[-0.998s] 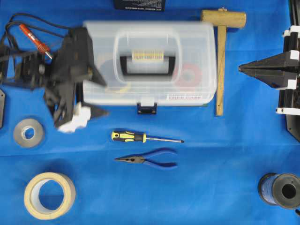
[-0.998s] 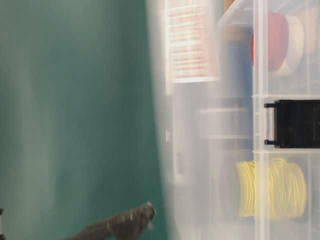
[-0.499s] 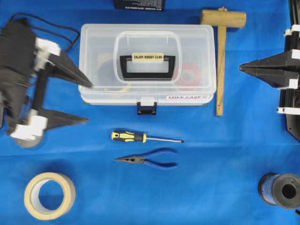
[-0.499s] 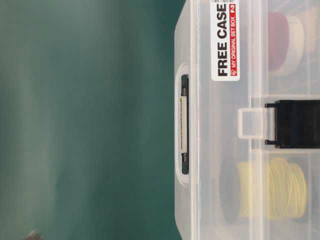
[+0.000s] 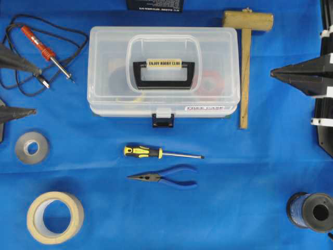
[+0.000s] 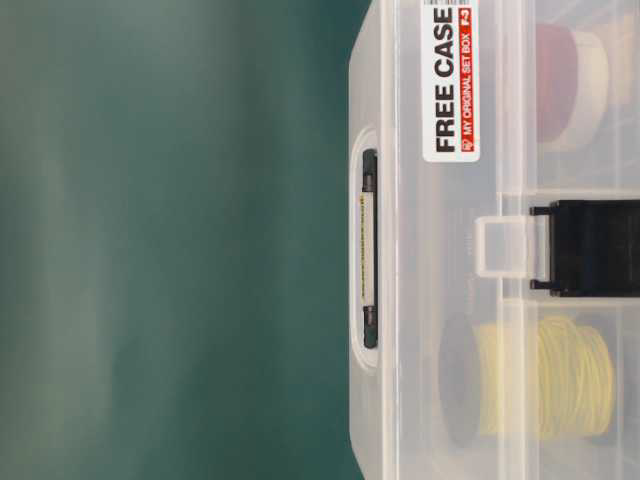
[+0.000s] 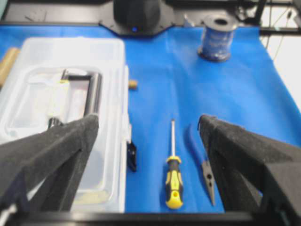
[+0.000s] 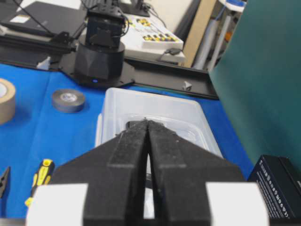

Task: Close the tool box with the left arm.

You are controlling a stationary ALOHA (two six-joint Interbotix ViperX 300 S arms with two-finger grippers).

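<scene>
Lid lies flat on the tool box (image 5: 164, 70); left gripper (image 5: 25, 87) at nine o'clock gapes wide, right gripper (image 5: 278, 76) pinched together.

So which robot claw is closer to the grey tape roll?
Left. The left gripper is just above the grey tape roll; the right gripper is far across, past the tool box.

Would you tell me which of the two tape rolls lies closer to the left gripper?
The small grey tape roll, just below the left gripper; the larger beige roll lies farther toward the table's front.
</scene>
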